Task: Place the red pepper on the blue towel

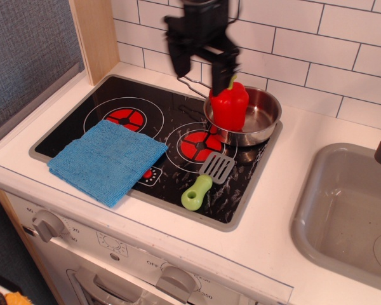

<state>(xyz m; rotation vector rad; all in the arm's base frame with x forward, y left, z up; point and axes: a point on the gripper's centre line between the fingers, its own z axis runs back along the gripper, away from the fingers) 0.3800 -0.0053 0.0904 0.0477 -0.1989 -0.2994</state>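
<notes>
The red pepper [229, 106] stands upright in the steel pan [261, 118] at the back right of the black cooktop, its light-green stem pointing up. The blue towel [106, 159] lies flat on the front left of the cooktop, partly over the white counter edge. My gripper [203, 65] hangs above and just left of the pepper, near the pan's wire handle. Its two dark fingers are spread apart with nothing between them. It is motion-blurred.
A grey spatula with a green handle [205, 178] lies on the cooktop in front of the pan. A grey sink [343, 210] is at the right. A white tiled wall runs behind, and a wooden panel [94, 35] stands at the back left.
</notes>
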